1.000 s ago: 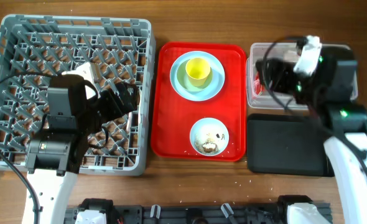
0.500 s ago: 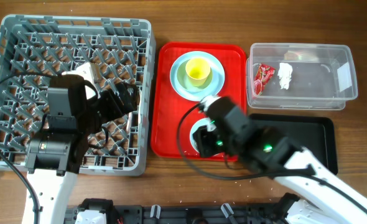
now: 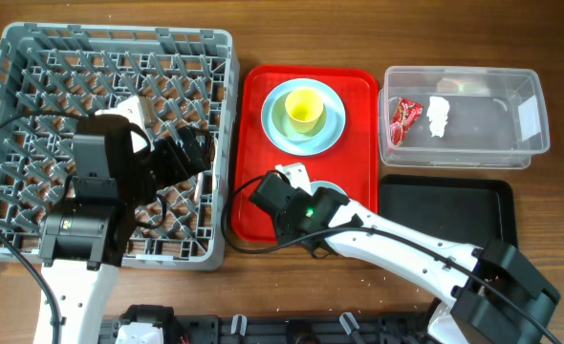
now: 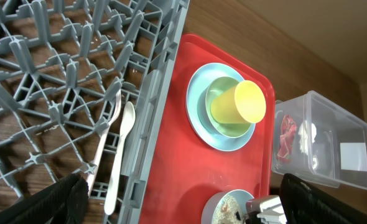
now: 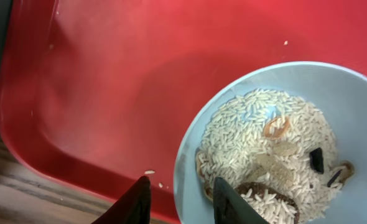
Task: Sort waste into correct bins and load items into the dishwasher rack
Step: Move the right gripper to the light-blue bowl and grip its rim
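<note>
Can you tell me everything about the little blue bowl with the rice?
The bowl is small, round, pale blue and plastic-looking. It stands upright on the red tray, near the robot's edge. It holds white rice with brown bits. The right pincer straddles its rim, one finger inside and one outside, not gripping it.

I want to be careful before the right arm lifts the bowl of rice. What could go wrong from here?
1. The right gripper straddles the rim of the small light blue bowl on one side only; lifted so, the bowl may tilt and spill the rice scraps onto the red tray.
2. The inner finger stands close to the rice and may push grains out.
</note>
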Tool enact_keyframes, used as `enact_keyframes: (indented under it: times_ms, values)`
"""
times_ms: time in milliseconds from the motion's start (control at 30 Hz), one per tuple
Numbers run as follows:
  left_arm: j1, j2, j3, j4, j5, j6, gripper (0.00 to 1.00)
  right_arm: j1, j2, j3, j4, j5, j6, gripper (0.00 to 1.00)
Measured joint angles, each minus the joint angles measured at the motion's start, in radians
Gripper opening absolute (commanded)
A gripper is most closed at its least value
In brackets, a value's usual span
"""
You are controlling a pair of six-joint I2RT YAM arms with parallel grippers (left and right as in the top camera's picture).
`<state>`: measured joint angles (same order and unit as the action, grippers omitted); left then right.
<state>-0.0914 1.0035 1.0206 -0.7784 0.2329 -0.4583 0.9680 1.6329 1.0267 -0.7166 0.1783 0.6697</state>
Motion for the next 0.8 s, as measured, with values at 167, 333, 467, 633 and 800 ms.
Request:
enact_keyframes:
  times_ms: [167, 333, 467, 633, 800]
  values:
    - [0.000, 0.000, 0.000, 0.000, 0.000, 0.000, 1.00, 0.000, 0.000, 0.000, -0.017, -0.006, 0.000, 0.34]
    - [0.000, 0.000, 0.000, 0.000, 0.000, 0.000, 1.00, 0.000, 0.000, 0.000, -0.043, -0.013, 0.000, 0.40]
    - [0.000, 0.000, 0.000, 0.000, 0.000, 0.000, 1.00, 0.000, 0.000, 0.000, -0.082, -0.014, 0.003, 0.43]
    - [0.000, 0.000, 0.000, 0.000, 0.000, 0.000, 1.00, 0.000, 0.000, 0.000, -0.143, 0.060, 0.004, 0.49]
    - [0.000, 0.000, 0.000, 0.000, 0.000, 0.000, 1.00, -0.046, 0.000, 0.000, -0.188, 0.138, 0.004, 0.50]
